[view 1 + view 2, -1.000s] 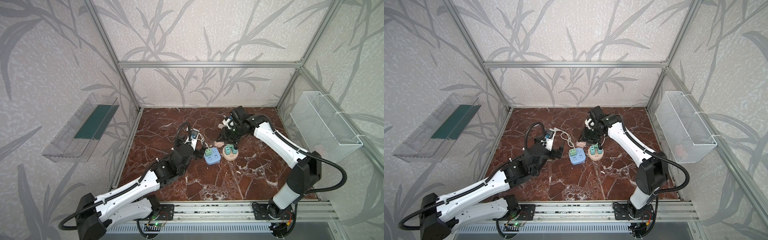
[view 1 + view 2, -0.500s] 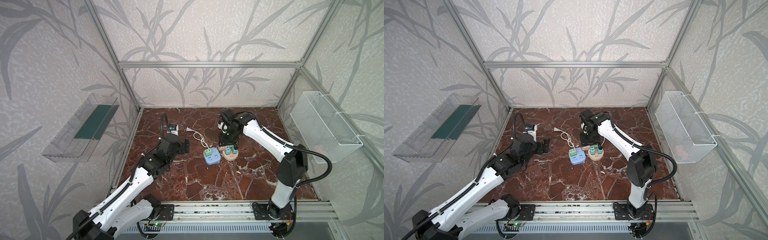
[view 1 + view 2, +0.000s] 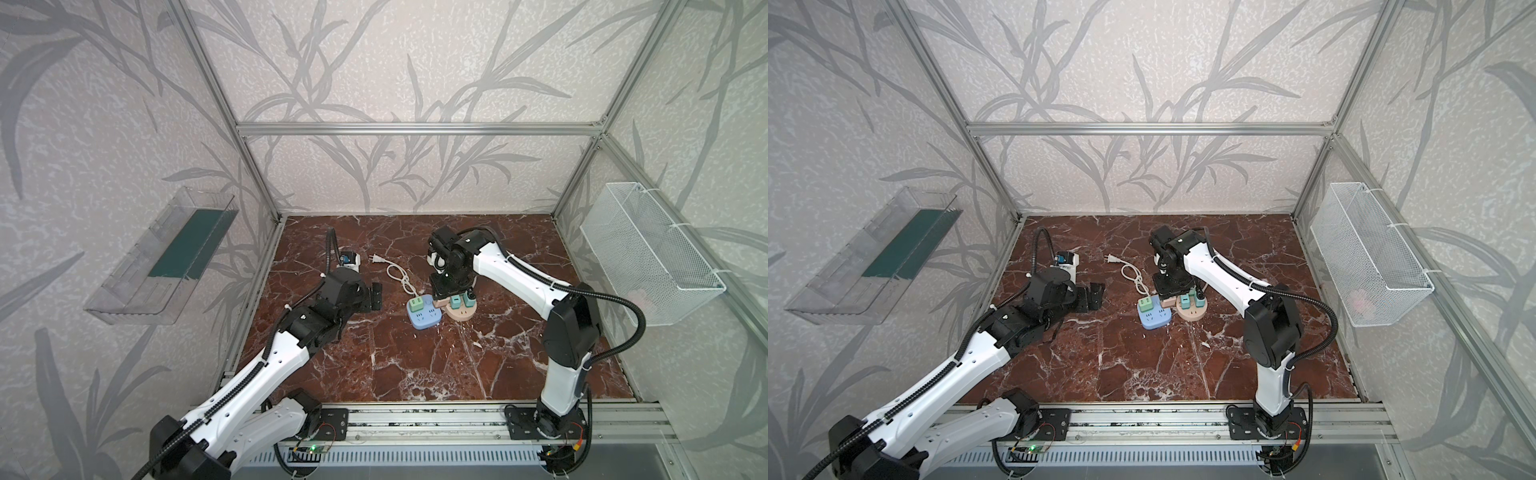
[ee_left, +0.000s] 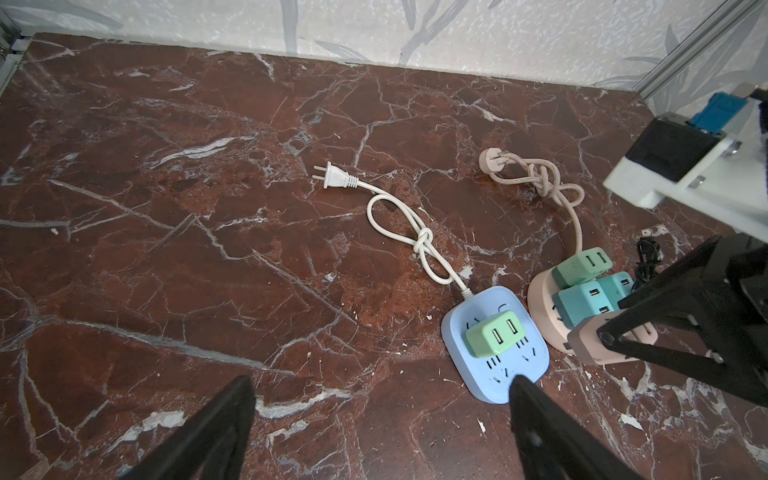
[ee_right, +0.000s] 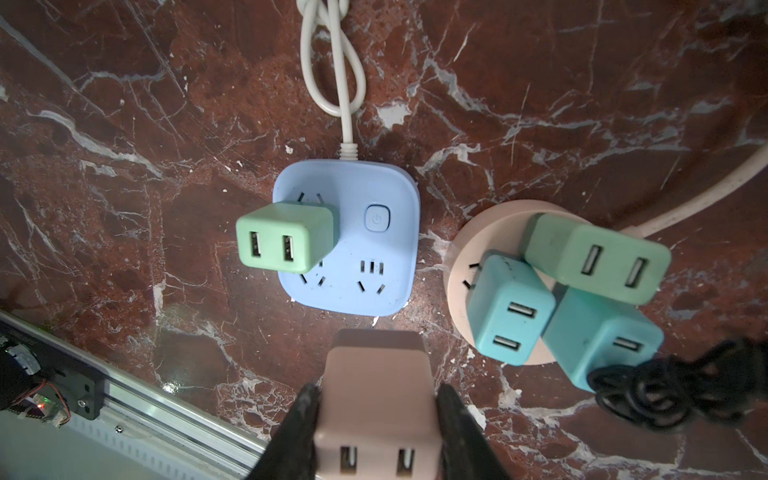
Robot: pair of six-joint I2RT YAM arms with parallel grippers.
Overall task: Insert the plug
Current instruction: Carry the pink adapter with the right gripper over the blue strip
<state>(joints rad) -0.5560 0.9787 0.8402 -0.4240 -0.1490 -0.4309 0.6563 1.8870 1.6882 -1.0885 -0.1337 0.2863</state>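
At marble bench [image 5: 124, 124] centre, beside blue square strip [image 5: 386, 286], right gripper [image 5: 376, 415] pinches pink plastic cube plug [image 5: 376, 374] by flat sides: likely light, rigid, slick. Left gripper [image 4: 380, 380] spread.

My left arm [image 3: 266, 365] and right arm [image 3: 511, 270] are glossy white shells between black joints. A ribbed black cable [image 3: 642, 326] loops along each, cinched by white ties. Small holes dot the left shell. Each wrist carries a black camera [image 4: 665, 145] on a white bracket with silver screws and a blue board. The fingers [image 4: 224, 424] of my left end effector [image 4: 380, 378] are matte black, tapering to points.
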